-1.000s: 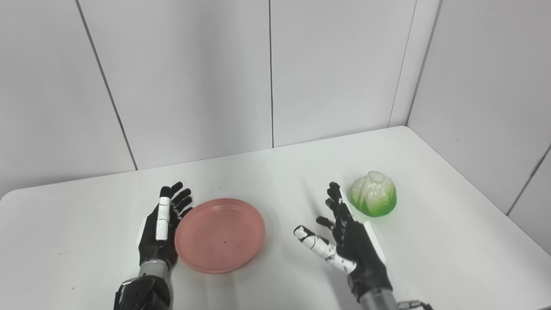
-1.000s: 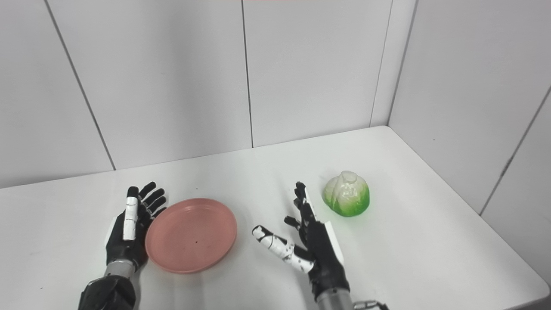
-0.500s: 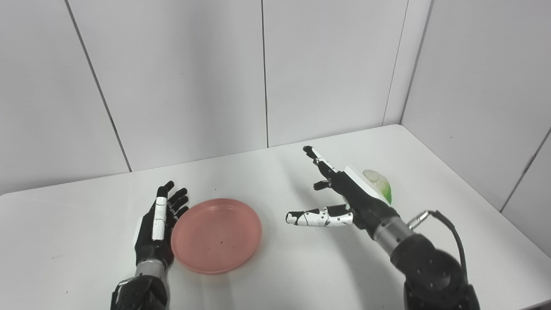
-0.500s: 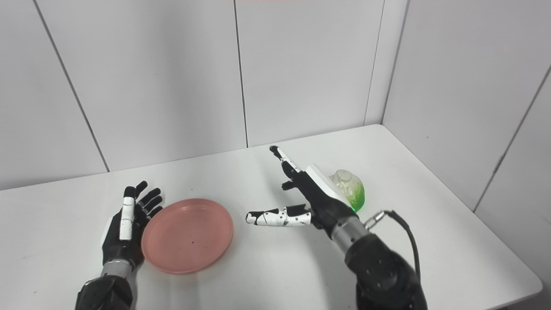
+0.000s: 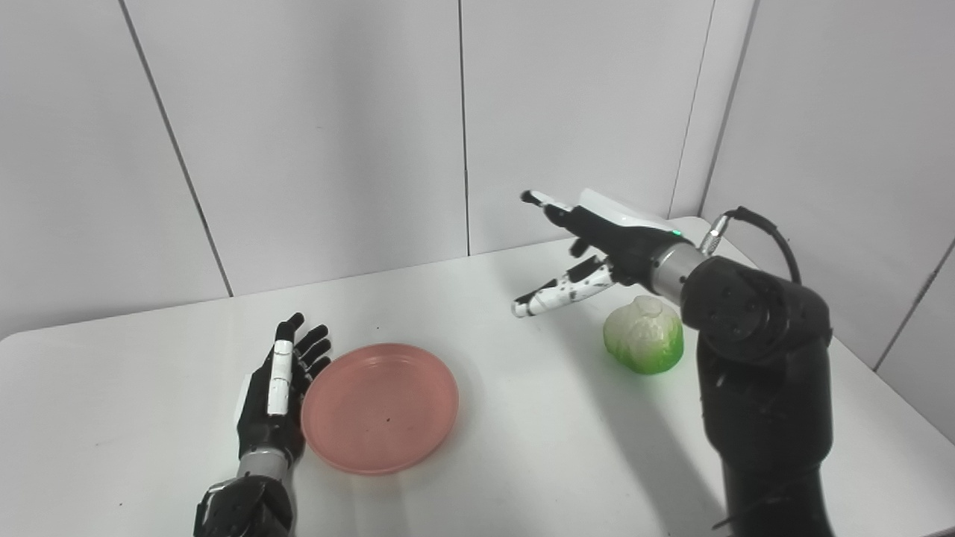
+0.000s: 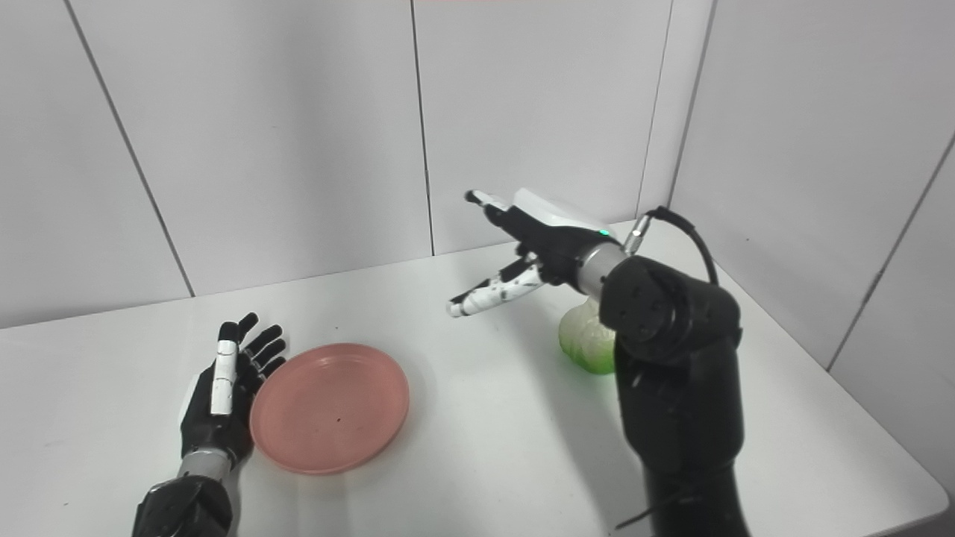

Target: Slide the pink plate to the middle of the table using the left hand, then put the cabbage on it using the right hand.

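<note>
The pink plate (image 5: 380, 406) lies flat on the white table (image 5: 522, 447), left of centre. My left hand (image 5: 277, 395) rests open on the table, its fingers against the plate's left rim. The green and white cabbage (image 5: 644, 344) sits on the table at the right. My right hand (image 5: 589, 246) hangs open in the air, raised well above the table, up and left of the cabbage, fingers and thumb spread and holding nothing. In the right eye view the right forearm (image 6: 664, 335) covers part of the cabbage (image 6: 582, 339).
Grey panelled walls stand behind the table and along its right side. The table's right edge (image 5: 895, 403) runs close to the right arm. A black cable (image 5: 761, 227) loops from the right wrist.
My right hand has lifted off the table and swung up and back, now high above and left of the cabbage. The left hand and plate have stayed put. The camera shifted slightly.
</note>
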{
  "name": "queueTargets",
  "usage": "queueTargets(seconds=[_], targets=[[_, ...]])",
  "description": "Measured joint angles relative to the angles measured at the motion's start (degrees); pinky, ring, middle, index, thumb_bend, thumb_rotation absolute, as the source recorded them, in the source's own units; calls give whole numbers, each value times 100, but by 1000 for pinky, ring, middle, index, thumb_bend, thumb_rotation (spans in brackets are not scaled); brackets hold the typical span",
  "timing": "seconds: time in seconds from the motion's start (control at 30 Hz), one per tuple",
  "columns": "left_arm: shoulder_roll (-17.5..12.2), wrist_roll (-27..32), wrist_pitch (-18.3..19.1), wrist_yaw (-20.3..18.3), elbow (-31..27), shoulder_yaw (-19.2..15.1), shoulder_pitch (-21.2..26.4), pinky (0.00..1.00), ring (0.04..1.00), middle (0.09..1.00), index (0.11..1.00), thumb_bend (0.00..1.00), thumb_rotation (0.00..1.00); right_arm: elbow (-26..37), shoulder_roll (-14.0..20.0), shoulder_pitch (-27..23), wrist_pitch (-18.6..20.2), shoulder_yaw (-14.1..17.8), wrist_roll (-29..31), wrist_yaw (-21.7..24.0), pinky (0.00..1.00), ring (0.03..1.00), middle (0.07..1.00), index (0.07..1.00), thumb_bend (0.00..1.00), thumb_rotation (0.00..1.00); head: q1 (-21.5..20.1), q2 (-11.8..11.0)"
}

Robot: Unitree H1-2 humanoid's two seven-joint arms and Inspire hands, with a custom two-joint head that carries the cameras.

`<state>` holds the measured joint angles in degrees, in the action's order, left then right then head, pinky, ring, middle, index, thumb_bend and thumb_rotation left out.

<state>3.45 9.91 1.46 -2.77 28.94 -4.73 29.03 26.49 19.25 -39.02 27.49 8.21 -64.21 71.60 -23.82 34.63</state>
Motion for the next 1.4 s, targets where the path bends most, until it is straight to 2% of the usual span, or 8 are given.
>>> queueTargets(seconds=[0.23, 0.4, 0.63, 0.83, 0.9, 1.0, 1.17, 1.4], targets=[[-6, -2, 58, 3, -31, 5, 0, 880, 852, 806, 908, 939, 861, -757, 986, -321, 0, -611, 89, -27, 801, 968, 1000, 969, 1000, 450, 26, 9], [-6, -3, 64, 2, -34, 10, 0, 859, 838, 783, 906, 941, 868, -1071, 1284, -315, -7, -961, 321, -73, 794, 957, 1000, 954, 1000, 462, 53, 9], [-11, -9, 62, 6, -32, 21, 0, 857, 829, 762, 903, 948, 874, -1391, 1535, -311, -7, -1175, 522, -333, 802, 957, 1000, 944, 1000, 465, 88, 0], [-9, -10, 67, 9, -37, 33, 0, 844, 825, 775, 897, 940, 878, -1569, 1676, -36, -7, -1259, 720, -697, 974, 950, 996, 945, 1000, 456, 114, 9], [-10, -12, 71, 15, -39, 34, 0, 847, 824, 770, 897, 945, 876, -1633, 1678, 105, -7, -1272, 810, -851, 995, 949, 992, 948, 1000, 455, 114, 9], [-10, -13, 71, 22, -40, 34, 0, 851, 822, 763, 898, 946, 876, -1818, 1691, 246, -10, -1298, 962, -1150, 968, 951, 988, 949, 1000, 462, 132, 35], [-12, -27, 76, 31, -44, 38, 0, 826, 821, 758, 899, 956, 883, -2107, 1735, 395, -10, -1414, 1092, -1389, 799, 955, 1000, 960, 1000, 447, 149, 61], [-12, -29, 95, 34, -54, 56, 0, 837, 820, 748, 907, 958, 883, -2470, 1735, 399, -10, -1486, 1108, -1495, 775, 955, 1000, 956, 1000, 449, 184, 62]])
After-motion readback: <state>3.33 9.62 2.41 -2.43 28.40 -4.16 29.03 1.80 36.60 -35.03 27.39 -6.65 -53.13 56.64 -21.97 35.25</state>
